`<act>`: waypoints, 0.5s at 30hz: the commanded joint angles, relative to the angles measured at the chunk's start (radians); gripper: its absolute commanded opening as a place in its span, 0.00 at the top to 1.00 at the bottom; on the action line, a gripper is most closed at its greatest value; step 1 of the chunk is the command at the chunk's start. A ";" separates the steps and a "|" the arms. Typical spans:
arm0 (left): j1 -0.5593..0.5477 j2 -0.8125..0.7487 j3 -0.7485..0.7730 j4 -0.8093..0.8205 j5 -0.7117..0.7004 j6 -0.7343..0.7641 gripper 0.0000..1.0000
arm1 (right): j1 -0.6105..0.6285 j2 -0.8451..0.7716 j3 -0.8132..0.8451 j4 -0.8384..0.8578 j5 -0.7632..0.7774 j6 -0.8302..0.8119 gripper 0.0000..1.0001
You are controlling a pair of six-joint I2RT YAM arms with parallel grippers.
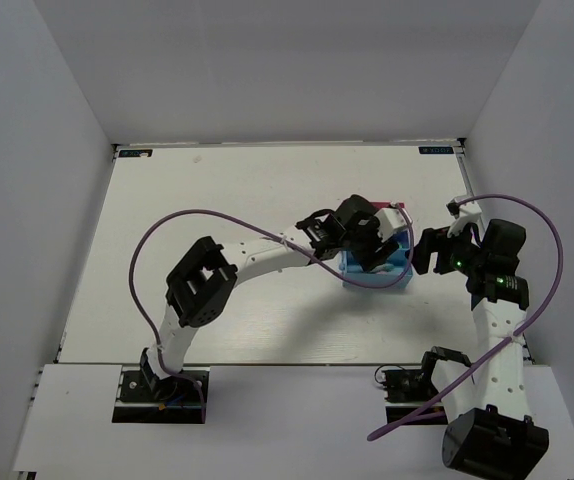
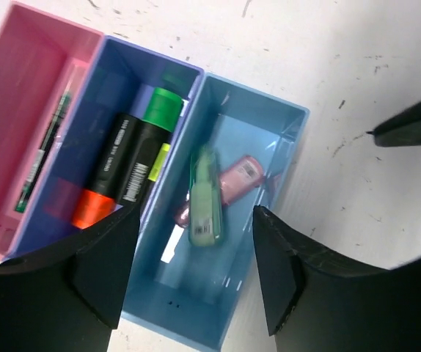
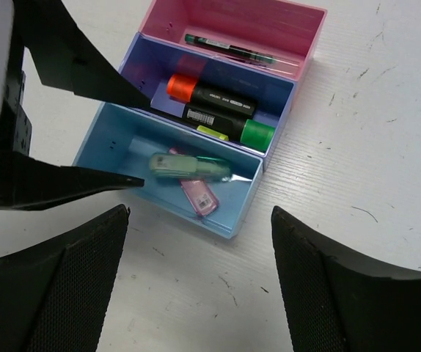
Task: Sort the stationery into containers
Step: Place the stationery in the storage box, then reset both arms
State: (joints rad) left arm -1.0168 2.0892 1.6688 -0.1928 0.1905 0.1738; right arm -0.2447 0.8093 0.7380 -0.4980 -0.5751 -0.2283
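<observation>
Three joined trays sit mid-table. The pink tray (image 3: pixel 269 22) holds a thin dark green pen (image 3: pixel 229 48). The dark blue tray (image 3: pixel 148 70) holds an orange-black marker (image 3: pixel 203 92) and a green-capped black marker (image 3: pixel 229 125). The light blue tray (image 3: pixel 122 139) holds a pale green marker (image 3: pixel 188 166) lying over a pink one (image 3: pixel 199 196). My left gripper (image 2: pixel 196 275) is open and empty above the light blue tray (image 2: pixel 188 315). My right gripper (image 3: pixel 199 271) is open and empty over bare table to the right of the trays (image 1: pixel 377 275).
The white table (image 1: pixel 227 190) is scuffed and walled by white panels on three sides. A purple cable (image 1: pixel 167 225) loops over the left arm and another (image 1: pixel 542 230) over the right arm.
</observation>
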 commanded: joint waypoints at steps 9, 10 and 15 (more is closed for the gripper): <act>0.015 -0.377 -0.179 0.010 -0.265 -0.208 0.98 | -0.022 -0.013 -0.005 0.001 -0.081 0.011 0.28; 0.021 -0.420 -0.298 -0.008 -0.288 -0.247 0.81 | -0.022 -0.015 -0.005 -0.001 -0.094 0.017 0.25; 0.227 -0.881 -0.665 -0.215 -0.300 -0.483 0.00 | -0.018 -0.016 -0.019 0.085 -0.028 0.271 0.10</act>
State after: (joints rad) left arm -0.9180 1.3888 1.1275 -0.2764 -0.0517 -0.1299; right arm -0.2615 0.8085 0.7300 -0.4831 -0.6258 -0.1280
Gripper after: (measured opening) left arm 0.984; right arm 0.901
